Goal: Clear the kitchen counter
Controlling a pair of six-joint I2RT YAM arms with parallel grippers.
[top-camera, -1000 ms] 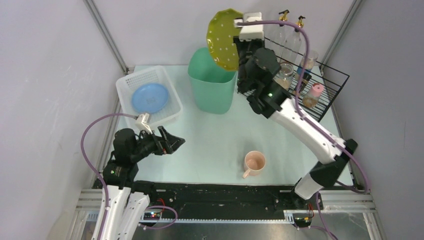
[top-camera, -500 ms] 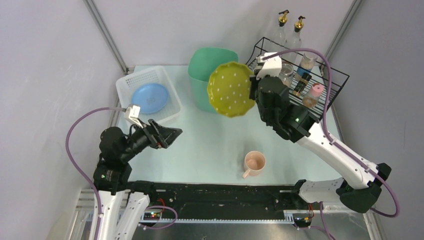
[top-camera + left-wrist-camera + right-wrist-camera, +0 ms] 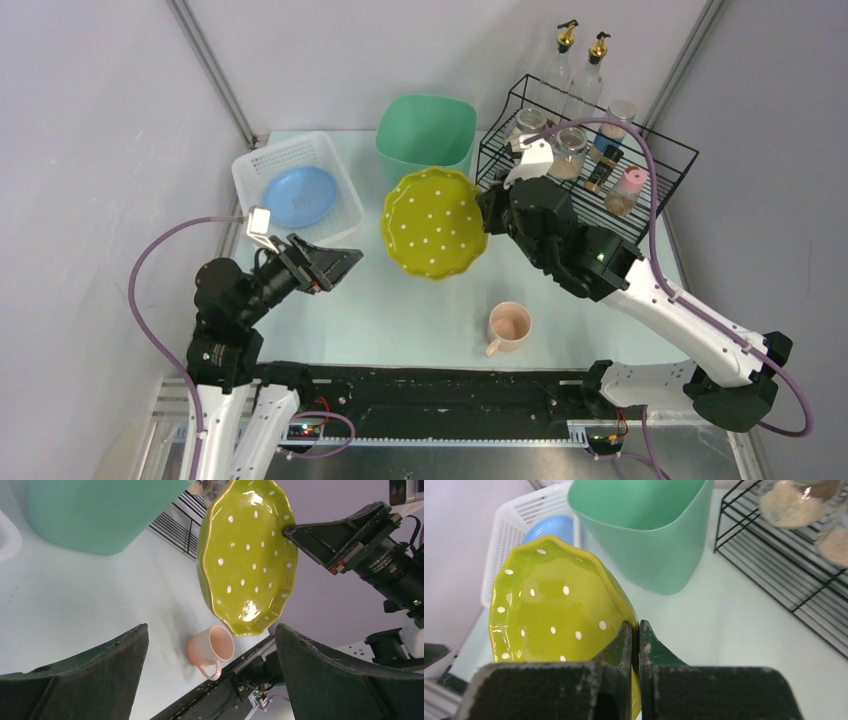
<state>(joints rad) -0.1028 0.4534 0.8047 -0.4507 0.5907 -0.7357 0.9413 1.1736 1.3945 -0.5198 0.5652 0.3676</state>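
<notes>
From above, the pale table (image 3: 420, 300) fills the work area. The right gripper (image 3: 487, 220) is clamped on the right rim of a yellow-green dotted plate (image 3: 434, 222), which it holds over the table's middle, on the near side of the green bin (image 3: 425, 130). A pink mug (image 3: 509, 325) stands at the table's near side. The left gripper (image 3: 335, 265) gapes wide and holds nothing.

In the left wrist view, the plate hangs tilted above the table and mug.

In the right wrist view, both fingers (image 3: 621, 642) pinch the plate's rim.
</notes>
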